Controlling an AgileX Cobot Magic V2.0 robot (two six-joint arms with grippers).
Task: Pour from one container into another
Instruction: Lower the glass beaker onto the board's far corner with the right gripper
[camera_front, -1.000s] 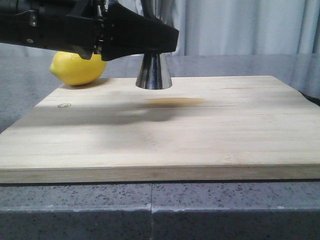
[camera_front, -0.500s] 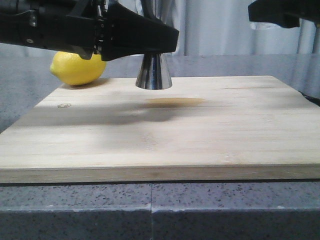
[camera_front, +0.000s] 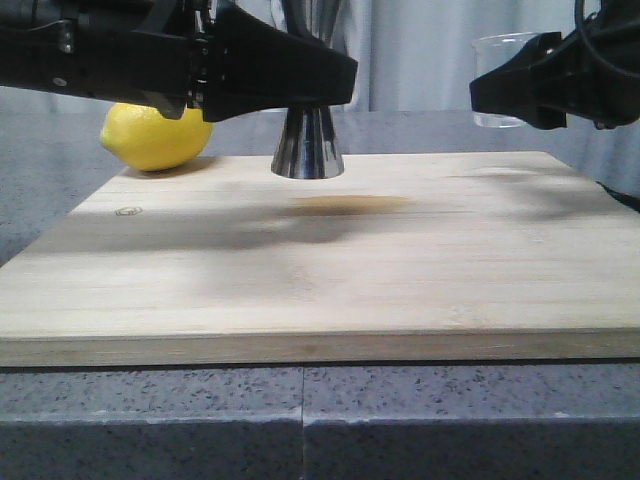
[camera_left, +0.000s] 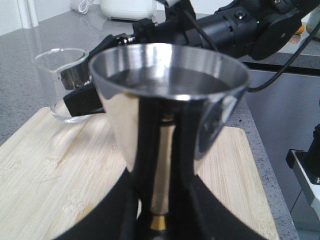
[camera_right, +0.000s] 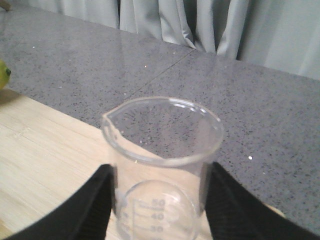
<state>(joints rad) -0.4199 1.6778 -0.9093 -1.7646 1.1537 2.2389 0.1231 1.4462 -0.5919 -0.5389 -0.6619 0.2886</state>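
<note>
1. Now clamped in the left pincer (camera_left: 157, 200): the steel jigger (camera_front: 308, 135), black fingers pressed on both sides of its narrow waist, just above the thin gold band.
2. Held upright in the air above the wooden board (camera_front: 330, 260), near the board's far edge and a little left of its middle; wide foot clear of the wood in the front view.
3. Open top cup of the jigger (camera_left: 167, 75) facing the left wrist camera, shiny inside; contents not clear enough to tell.
4. Pinched in the right pincer (camera_right: 160, 200): the glass beaker (camera_right: 162, 150), one black finger on each side of its clear wall.
5. Held in the air above the board's far right corner, well apart from the jigger, upright or nearly so, pour lip and white printed marks visible in the right wrist view.
6. Seen also in the front view as a clear rim (camera_front: 497, 45) behind the dark right arm.
7. Lying on the board's far left corner: a yellow lemon (camera_front: 155, 135).
</note>
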